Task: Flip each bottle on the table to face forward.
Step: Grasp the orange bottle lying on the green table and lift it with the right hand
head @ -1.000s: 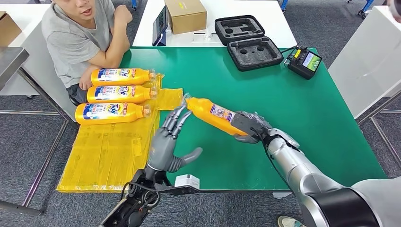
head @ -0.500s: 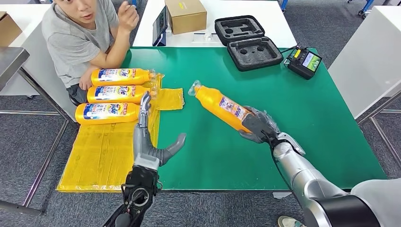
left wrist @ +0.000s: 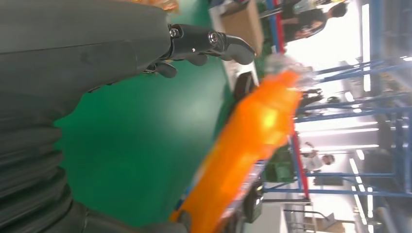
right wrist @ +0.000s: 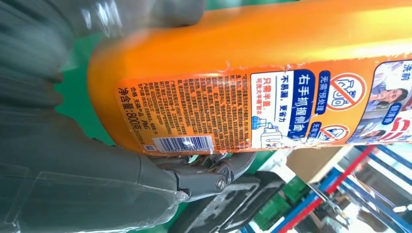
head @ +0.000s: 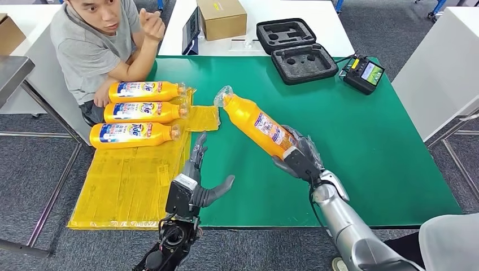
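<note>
Since half a second ago the right hand has raised its orange plastic detergent bottle steeper, the clear cap now pointing toward the far-left part of the green surface, and the left hand has drifted rightward off the yellow plastic sheet to the sheet's right edge.

Largest, the green surface lies open to the right of the yellow sheet, with bare room on every side of the lifted bottle. The yellow sheet overhangs the surface's near-left corner. A person in a grey shirt sits at the far-left edge, beyond the sheet. Three orange labelled bottles lie side by side on the sheet's far end, caps toward the green. A black foam-lined case sits at the far edge.

The right hand grips the raised bottle at its base, back label showing. The left hand holds nothing, fingers spread, hovering just right of the sheet.
</note>
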